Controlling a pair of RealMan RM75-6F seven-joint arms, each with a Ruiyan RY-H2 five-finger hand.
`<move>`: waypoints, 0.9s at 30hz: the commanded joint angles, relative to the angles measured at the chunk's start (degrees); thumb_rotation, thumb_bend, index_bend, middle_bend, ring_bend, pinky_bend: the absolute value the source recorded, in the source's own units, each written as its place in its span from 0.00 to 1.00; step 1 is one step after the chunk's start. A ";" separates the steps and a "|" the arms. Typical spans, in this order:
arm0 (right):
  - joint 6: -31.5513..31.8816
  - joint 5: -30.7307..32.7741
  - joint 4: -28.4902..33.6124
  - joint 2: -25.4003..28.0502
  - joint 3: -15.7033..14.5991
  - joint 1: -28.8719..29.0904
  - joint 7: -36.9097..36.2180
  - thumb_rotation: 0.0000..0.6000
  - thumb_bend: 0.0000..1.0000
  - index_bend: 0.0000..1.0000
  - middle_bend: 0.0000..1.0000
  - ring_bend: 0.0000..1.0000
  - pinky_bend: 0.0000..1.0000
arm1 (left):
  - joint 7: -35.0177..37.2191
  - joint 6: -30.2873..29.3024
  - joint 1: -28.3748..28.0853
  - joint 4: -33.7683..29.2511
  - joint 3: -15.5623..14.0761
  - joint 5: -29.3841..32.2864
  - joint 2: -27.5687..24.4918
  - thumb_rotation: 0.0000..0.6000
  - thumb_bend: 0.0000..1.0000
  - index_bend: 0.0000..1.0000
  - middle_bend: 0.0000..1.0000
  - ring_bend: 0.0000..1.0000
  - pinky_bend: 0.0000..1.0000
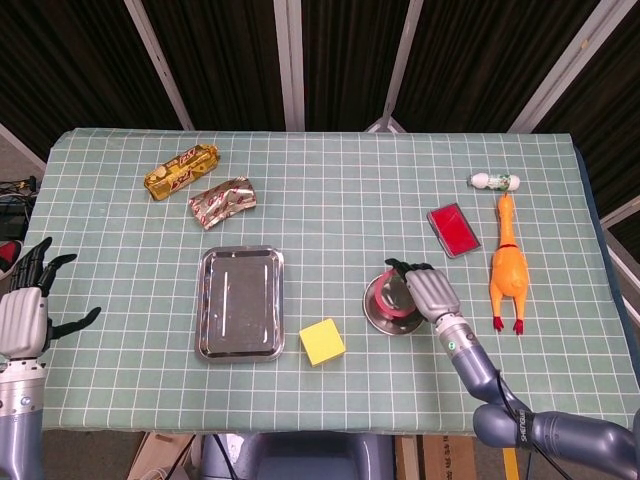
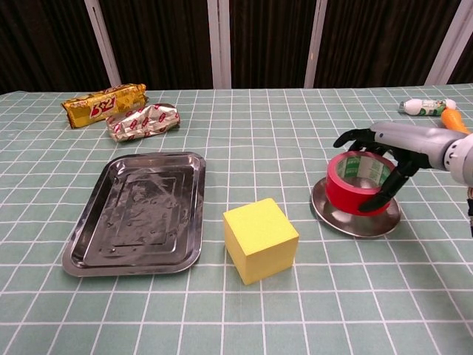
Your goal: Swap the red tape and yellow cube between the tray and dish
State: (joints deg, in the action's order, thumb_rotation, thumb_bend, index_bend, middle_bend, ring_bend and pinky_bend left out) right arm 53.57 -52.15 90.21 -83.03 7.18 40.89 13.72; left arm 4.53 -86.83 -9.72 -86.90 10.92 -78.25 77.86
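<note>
Red tape (image 2: 360,182) is over the dish (image 2: 356,215) toward the table's right edge, with the right hand (image 2: 384,151) curled over it, fingers (image 2: 390,185) hooked on the rim. A firm grip should be secured and the roll lifted straight up, so the dish is not dragged. Yellow cube (image 2: 260,239) rests on the table (image 2: 295,133) between dish and tray (image 2: 137,213). The left hand (image 1: 28,305) is spread, holding nothing, at the left edge. Some writing can be read.
</note>
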 commanded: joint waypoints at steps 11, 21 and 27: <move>0.54 0.98 3.00 1.79 -0.01 -0.64 1.89 1.00 0.00 0.00 0.03 0.00 0.02 | -0.57 0.06 -0.08 -0.14 -0.18 -0.32 0.20 1.00 0.03 0.24 0.00 0.00 0.00; 8.07 0.66 11.53 12.71 -1.14 -4.23 7.33 1.00 0.00 0.00 0.02 0.00 0.00 | 0.22 1.16 -0.84 0.82 -1.40 -2.62 -0.09 1.00 0.03 0.24 0.00 0.00 0.00; 25.50 -13.03 16.52 19.35 -8.17 -18.20 -0.13 1.00 0.00 0.00 0.02 0.00 0.00 | 3.81 3.46 -1.96 -0.96 -3.95 -7.28 -3.52 1.00 0.03 0.21 0.00 0.00 0.00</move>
State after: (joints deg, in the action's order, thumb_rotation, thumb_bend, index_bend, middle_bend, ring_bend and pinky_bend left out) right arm 70.25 -56.98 103.19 -68.09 3.52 30.83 18.37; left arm 7.28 -84.19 -11.15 -87.19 7.77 -84.25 75.48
